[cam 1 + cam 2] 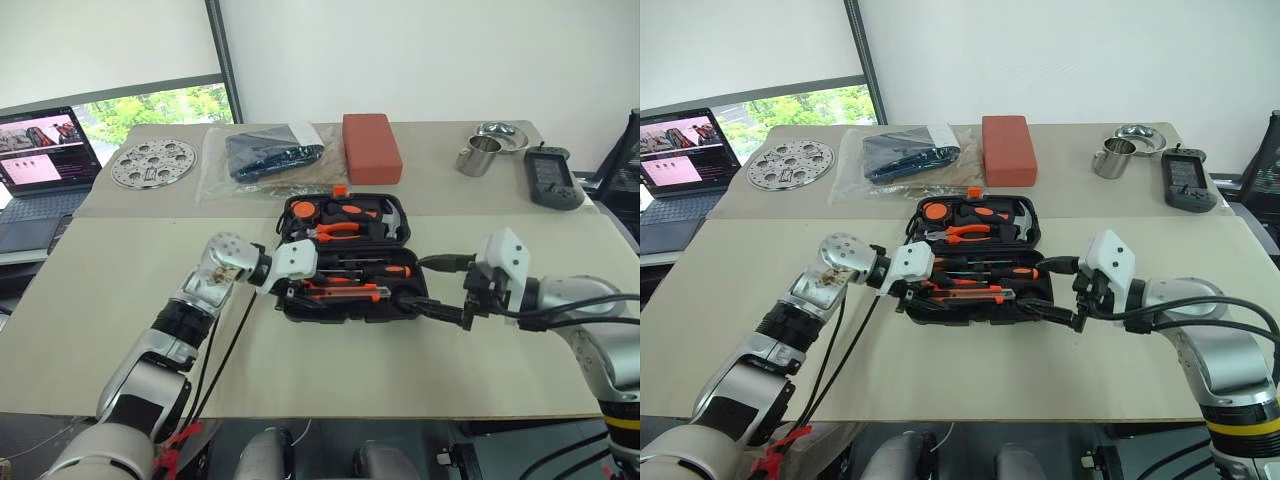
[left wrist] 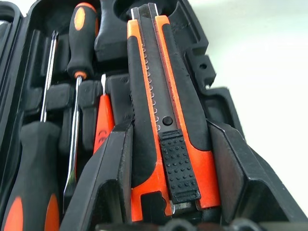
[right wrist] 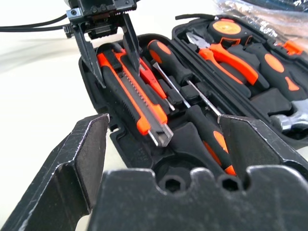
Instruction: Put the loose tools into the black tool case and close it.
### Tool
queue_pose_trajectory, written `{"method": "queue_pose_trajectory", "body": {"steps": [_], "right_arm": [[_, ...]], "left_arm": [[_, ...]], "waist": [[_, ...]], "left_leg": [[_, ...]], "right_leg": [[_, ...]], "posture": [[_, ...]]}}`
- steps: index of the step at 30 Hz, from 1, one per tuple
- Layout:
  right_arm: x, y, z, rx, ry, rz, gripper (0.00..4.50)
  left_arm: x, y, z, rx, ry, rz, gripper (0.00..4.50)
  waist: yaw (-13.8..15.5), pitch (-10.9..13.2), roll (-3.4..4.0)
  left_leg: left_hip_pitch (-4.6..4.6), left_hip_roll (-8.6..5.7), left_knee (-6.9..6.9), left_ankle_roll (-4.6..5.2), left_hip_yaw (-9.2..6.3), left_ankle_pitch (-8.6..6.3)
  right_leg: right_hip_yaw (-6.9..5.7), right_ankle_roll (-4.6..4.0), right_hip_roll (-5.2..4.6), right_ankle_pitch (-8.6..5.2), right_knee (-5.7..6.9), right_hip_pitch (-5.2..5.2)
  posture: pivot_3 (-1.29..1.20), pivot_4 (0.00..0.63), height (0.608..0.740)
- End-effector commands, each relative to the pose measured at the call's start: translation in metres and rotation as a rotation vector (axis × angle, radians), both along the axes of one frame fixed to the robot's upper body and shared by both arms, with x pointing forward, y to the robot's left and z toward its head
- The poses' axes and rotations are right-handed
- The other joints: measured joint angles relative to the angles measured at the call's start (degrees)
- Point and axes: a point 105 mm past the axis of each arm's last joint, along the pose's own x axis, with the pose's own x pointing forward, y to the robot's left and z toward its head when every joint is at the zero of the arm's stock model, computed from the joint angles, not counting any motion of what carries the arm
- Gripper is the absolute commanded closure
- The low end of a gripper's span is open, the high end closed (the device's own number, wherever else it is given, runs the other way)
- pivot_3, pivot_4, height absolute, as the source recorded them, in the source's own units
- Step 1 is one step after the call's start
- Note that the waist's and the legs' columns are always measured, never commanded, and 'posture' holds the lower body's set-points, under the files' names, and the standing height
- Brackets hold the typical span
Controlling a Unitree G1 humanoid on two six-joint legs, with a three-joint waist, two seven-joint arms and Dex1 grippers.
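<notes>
The step in hand looks to be seating the utility knife [image 2: 166, 120] in its recess along the near edge of the black tool case [image 1: 295, 212]. To do it well, the left gripper [image 1: 296, 285] should keep the knife level and square with the recess, press it fully home, and part its fingers only once it lies flush, since it may otherwise sit proud and block the lid. In the left wrist view the fingers [image 2: 108, 178] flank the knife's butt end, one at nine o'clock of it and one at three, clamped on its sides as far as I can judge. In the left eye view the open case lies at the table's middle, the left gripper at its eight o'clock corner. The right gripper [image 1: 447, 287] waits at four o'clock of the case, beside its end wall, its fingers [image 3: 79, 159] wide apart and holding nothing.
</notes>
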Motion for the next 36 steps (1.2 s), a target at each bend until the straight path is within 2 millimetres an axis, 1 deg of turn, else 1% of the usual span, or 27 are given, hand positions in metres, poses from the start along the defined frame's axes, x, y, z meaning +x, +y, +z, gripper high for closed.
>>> {"method": "queue_pose_trajectory", "body": {"steps": [1,5,10,12,13,15,16,17,22,24,26,28,29,32,36], "right_arm": [[0.002,-0.001,0.015,0.002,-0.071,-0.002,0.3],[0.002,-0.001,0.015,0.003,-0.073,-0.003,0.3],[0.003,-0.001,0.015,0.007,-0.08,-0.006,0.3],[0.003,0.0,0.014,0.008,-0.081,-0.006,0.3],[0.003,0.0,0.014,0.008,-0.082,-0.005,0.3],[0.003,0.0,0.014,0.009,-0.083,-0.006,0.3],[0.003,0.0,0.014,0.009,-0.083,-0.005,0.3],[0.003,0.0,0.013,0.009,-0.083,-0.005,0.3],[0.003,0.001,0.013,0.01,-0.084,-0.002,0.3],[0.003,0.001,0.012,0.009,-0.084,-0.001,0.3],[0.003,0.002,0.012,0.01,-0.085,0.001,0.3],[0.004,0.002,0.012,0.012,-0.086,0.003,0.3],[0.004,0.003,0.012,0.013,-0.087,0.003,0.3],[0.004,0.003,0.011,0.014,-0.087,0.003,0.3],[0.004,0.002,0.01,0.016,-0.087,-0.001,0.3]], "left_arm": [[-0.002,-0.001,0.006,0.028,-0.034,-0.018,2.72],[-0.003,0.0,0.004,0.064,-0.036,-0.013,2.72],[-0.001,0.0,0.008,0.07,-0.025,0.005,2.72],[0.0,0.001,0.01,0.069,-0.03,0.007,1.72],[0.001,0.001,0.011,0.067,-0.031,0.009,1.56],[0.002,0.0,0.013,0.059,-0.034,0.012,0.7],[0.002,-0.001,0.015,0.051,-0.037,0.015,0.47],[0.004,-0.002,0.018,0.037,-0.046,0.022,0.04],[0.012,-0.002,0.042,-0.009,-0.099,0.039,0.04],[0.015,-0.007,0.057,-0.071,-0.097,0.048,0.04],[0.017,-0.012,0.067,-0.126,-0.084,0.056,0.04],[0.02,-0.015,0.068,-0.147,-0.08,0.074,0.56],[0.021,-0.015,0.064,-0.129,-0.093,0.078,0.7],[0.021,-0.013,0.05,-0.085,-0.086,0.065,1.94],[0.012,-0.018,0.033,-0.066,-0.006,0.01,3.34]], "waist": [[-0.04,0.0,0.0],[-0.02,0.0,0.0],[0.01,0.0,0.01],[-0.01,0.0,0.01],[-0.02,0.0,0.01],[0.01,-0.01,0.01],[0.01,-0.01,0.01],[-0.01,-0.01,0.01],[0.08,-0.01,0.01],[0.11,0.0,0.01],[0.13,-0.01,0.01],[0.16,-0.02,0.03],[0.13,-0.02,0.04],[-0.06,-0.03,0.05],[-0.02,-0.03,0.05]], "left_leg": [[0.0,0.0,0.0,0.0,0.0,0.0],[-0.01,0.0,0.0,0.0,0.0,0.0],[0.0,0.0,0.01,0.0,0.0,0.0],[0.0,0.0,0.01,0.0,0.0,0.0],[0.0,0.0,0.01,0.0,0.0,0.0],[0.0,0.0,0.01,0.0,-0.01,0.0],[0.0,0.0,0.01,0.0,-0.01,0.0],[0.0,0.0,0.01,0.0,0.0,0.0],[-0.01,0.0,0.02,0.0,-0.01,0.0],[-0.01,-0.01,0.03,0.0,-0.01,0.0],[-0.02,-0.01,0.03,0.0,-0.01,0.0],[-0.01,-0.02,0.03,0.0,-0.01,0.0],[0.0,-0.02,0.04,0.0,-0.01,0.0],[0.02,0.0,0.04,-0.04,0.0,0.03],[0.02,0.0,0.04,-0.07,-0.01,0.05]], "right_leg": [[0.0,0.0,0.0,0.0,0.0,0.0],[0.0,0.0,0.0,0.0,0.01,0.0],[0.0,0.0,0.0,0.0,0.02,0.01],[0.0,0.0,0.0,0.0,0.01,0.01],[0.0,0.0,0.0,0.0,0.02,0.0],[0.0,0.0,0.01,0.0,0.02,0.01],[0.0,0.0,0.0,0.0,0.02,0.01],[0.0,0.0,0.0,0.0,0.02,0.01],[-0.01,0.0,0.0,0.0,0.02,0.01],[0.0,0.0,0.0,0.0,0.02,0.01],[-0.02,0.0,0.0,0.0,0.02,0.01],[-0.01,0.0,-0.01,0.0,0.03,0.02],[-0.01,0.0,-0.01,0.0,0.02,0.02],[0.0,0.0,0.02,0.0,0.04,0.02],[0.01,0.0,0.04,0.0,0.05,0.02]], "posture": [[0.0,0.15,0.74],[0.0,0.15,0.74],[0.0,0.15,0.74],[0.0,0.15,0.74],[0.0,0.15,0.74],[0.0,0.15,0.74],[0.0,0.15,0.74],[0.0,0.15,0.74],[0.0,0.15,0.74],[0.0,0.15,0.74],[0.0,0.15,0.74],[0.0,0.15,0.74],[0.0,0.15,0.74],[0.0,0.15,0.74],[0.0,0.15,0.74]]}}
